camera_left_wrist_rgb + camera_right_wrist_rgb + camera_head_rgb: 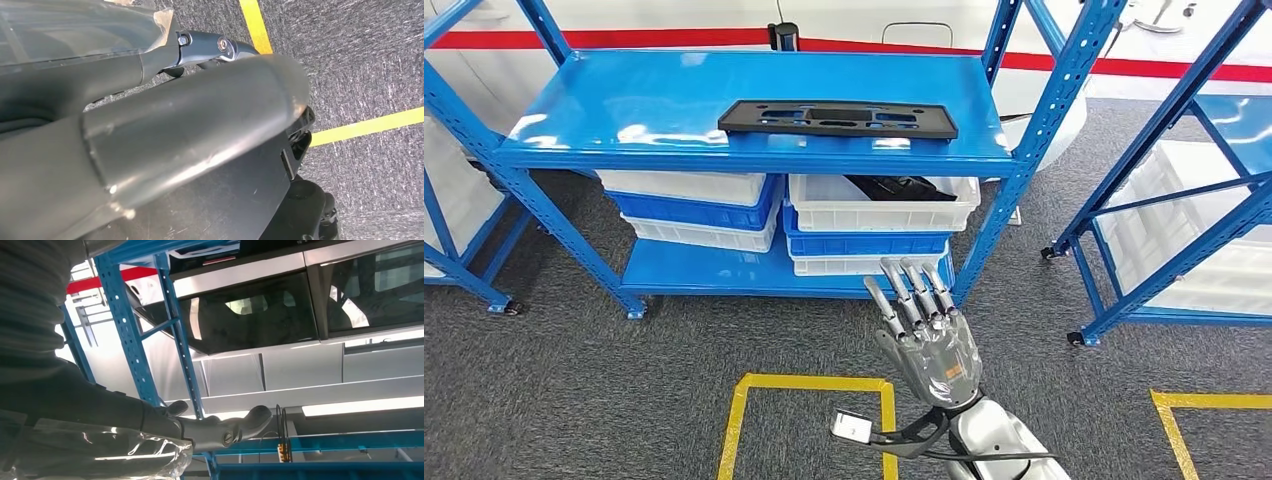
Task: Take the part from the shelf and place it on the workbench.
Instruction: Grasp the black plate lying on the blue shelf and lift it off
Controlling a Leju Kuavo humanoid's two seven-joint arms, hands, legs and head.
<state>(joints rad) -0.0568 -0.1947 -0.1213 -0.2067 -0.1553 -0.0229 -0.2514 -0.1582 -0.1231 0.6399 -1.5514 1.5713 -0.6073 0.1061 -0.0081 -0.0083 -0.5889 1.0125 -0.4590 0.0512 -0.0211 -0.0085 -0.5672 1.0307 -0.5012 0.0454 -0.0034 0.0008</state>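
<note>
A flat black part [837, 118] with several cut-outs lies on the top board of the blue shelf [644, 110], towards its right half. My right hand [929, 340] is raised in front of the shelf's lower right corner, below and short of the part, back towards me, fingers spread and holding nothing. In the right wrist view its fingers [220, 432] stretch out past a blue shelf post [125, 330]. In the left wrist view my left hand [200, 125] hangs over the carpet, its thick thumb and one outstretched finger holding nothing.
Stacked white and blue bins [694, 205] sit under the top board; the white bin [879, 205] on the right holds dark parts. A second blue shelf [1184, 200] with white bins stands to the right. Yellow tape [809, 383] marks squares on the grey carpet.
</note>
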